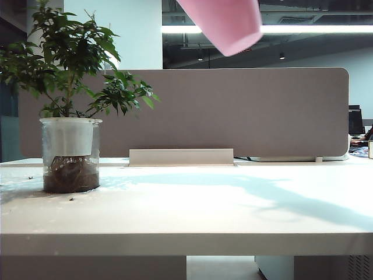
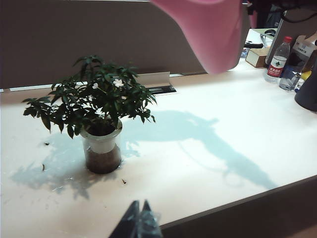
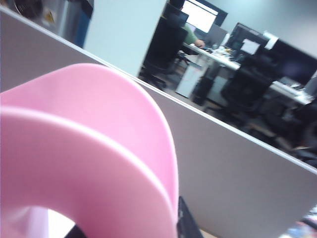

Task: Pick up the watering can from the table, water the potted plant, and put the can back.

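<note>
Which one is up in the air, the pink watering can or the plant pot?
The pink watering can. It hangs tilted high above the table, carried by the right gripper, while the potted plant stands on the table.

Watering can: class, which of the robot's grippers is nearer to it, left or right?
Right. The right gripper is right against the watering can, which is up in the air. The left gripper sits high over the table's front edge, well clear of it.

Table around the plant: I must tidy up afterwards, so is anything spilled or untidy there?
Yes. Small dark crumbs, perhaps soil or leaf bits, lie scattered on the table around the potted plant. The watering can hangs tilted overhead.
</note>
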